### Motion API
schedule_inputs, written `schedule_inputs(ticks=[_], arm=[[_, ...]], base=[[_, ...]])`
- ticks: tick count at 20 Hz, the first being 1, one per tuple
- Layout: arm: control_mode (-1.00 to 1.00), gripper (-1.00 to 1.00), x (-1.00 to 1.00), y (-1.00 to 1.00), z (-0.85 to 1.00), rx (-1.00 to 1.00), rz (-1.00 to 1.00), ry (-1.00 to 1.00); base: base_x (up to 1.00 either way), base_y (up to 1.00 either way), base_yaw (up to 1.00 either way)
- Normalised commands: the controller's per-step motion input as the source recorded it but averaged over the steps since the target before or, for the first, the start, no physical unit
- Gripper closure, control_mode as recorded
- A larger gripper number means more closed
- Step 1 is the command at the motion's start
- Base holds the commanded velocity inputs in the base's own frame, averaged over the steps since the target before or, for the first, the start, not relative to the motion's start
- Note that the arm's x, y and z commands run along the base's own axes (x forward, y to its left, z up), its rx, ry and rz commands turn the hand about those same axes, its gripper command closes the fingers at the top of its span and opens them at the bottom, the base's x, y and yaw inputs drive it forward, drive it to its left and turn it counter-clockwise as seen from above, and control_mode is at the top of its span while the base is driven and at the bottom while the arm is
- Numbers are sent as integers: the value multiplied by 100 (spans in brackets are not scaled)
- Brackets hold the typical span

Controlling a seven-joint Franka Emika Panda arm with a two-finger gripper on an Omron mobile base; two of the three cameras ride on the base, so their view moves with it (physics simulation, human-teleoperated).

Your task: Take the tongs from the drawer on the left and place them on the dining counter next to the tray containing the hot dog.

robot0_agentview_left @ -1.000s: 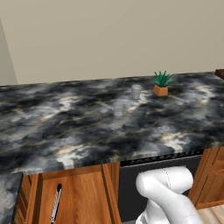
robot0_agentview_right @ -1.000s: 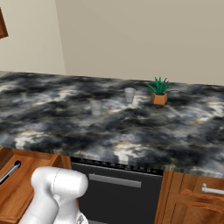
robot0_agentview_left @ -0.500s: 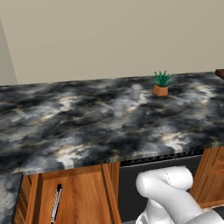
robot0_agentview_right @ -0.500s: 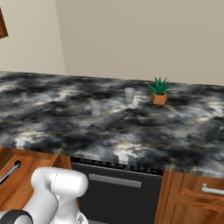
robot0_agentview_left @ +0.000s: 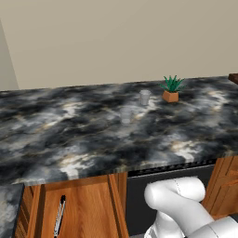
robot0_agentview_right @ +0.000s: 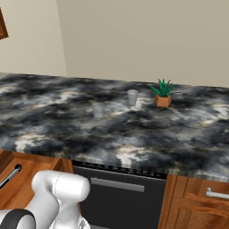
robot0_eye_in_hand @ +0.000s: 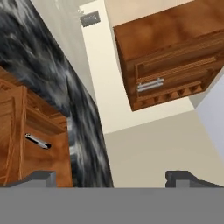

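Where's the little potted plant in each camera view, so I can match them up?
Left base view: the potted plant is at the upper right, near the far edge of the marbled counter.
Right base view: right of centre, upper half, on the same counter.
Shared landmark: the clear glass just left of it.

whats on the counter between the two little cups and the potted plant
Nothing: in both base views the marbled counter is bare between the nearer cup, the farther cup and the potted plant. The farther cup stands just left of the plant.
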Motion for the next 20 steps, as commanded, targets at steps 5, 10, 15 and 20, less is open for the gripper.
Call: schedule_inputs(ticks=[5, 10, 15, 20], arm=[[-100, -100, 0, 0, 62, 0, -6, 0], [-100, -100, 0, -1, 56, 0, -6, 0], [-100, -100, 1, -18, 65, 2, -4, 6], [-100, -100, 4, -12, 68, 3, -6, 5]], base=[[0, 0, 0], [0, 0, 0], [0, 0, 0], [0, 0, 0]])
